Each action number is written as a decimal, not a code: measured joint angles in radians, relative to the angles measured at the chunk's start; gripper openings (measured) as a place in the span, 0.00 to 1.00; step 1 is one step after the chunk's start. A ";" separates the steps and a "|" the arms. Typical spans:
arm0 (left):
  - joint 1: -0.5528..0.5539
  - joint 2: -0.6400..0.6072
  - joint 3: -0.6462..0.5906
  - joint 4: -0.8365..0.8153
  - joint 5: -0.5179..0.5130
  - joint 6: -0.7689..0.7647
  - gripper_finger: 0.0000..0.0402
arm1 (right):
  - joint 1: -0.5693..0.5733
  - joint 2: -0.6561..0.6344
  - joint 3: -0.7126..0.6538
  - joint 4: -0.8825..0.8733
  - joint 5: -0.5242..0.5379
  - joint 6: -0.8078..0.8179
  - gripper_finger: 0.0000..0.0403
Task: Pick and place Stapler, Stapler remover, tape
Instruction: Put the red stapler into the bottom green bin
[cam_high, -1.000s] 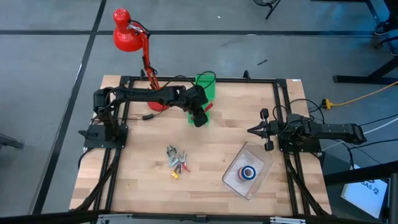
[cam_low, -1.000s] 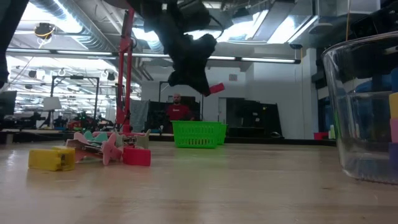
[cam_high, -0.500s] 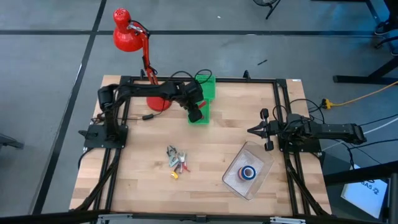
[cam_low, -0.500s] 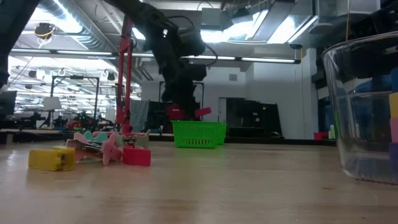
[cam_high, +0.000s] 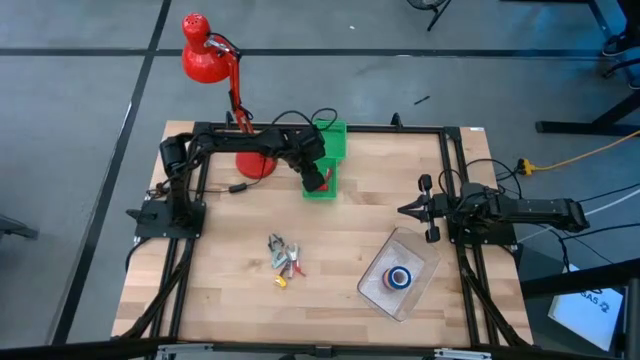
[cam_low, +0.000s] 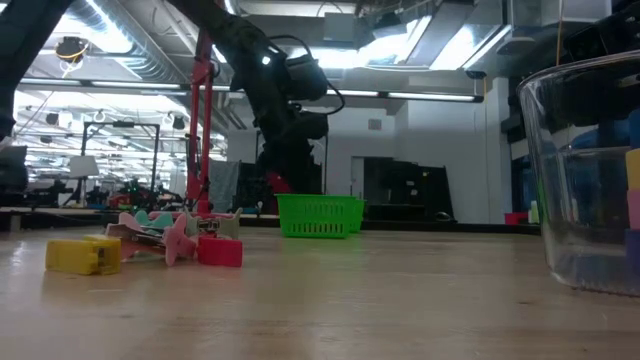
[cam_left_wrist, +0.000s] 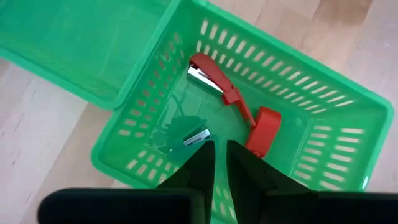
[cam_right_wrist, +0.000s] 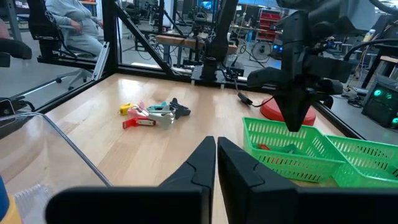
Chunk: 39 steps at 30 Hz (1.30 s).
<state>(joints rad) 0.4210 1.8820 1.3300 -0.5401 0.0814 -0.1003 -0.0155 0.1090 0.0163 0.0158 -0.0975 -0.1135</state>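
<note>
Left gripper (cam_left_wrist: 220, 163) above green basket (cam_left_wrist: 155, 118), red stapler (cam_left_wrist: 221, 87) inside.

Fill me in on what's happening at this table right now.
The left hand hangs over the green basket at the table's far edge, fingers slightly apart and empty. A red stapler and another red piece lie inside. The right hand waits at the right side, shut. A pile of small items is left mid-table, and a clear container holds a blue tape roll.
</note>
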 joint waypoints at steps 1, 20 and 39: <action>0.000 0.000 0.000 0.002 0.000 0.000 0.10 | 0.000 0.000 0.000 0.000 0.000 0.000 0.05; -0.086 -0.005 0.095 -0.003 -0.010 -0.005 0.16 | 0.000 0.000 0.000 0.000 0.000 0.000 0.05; -0.320 -0.005 0.095 -0.003 -0.130 -0.251 0.14 | 0.000 0.000 0.000 0.000 0.000 0.000 0.05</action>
<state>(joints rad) 0.1005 1.8774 1.4246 -0.5426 -0.0486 -0.3511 -0.0157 0.1093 0.0166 0.0160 -0.0976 -0.1135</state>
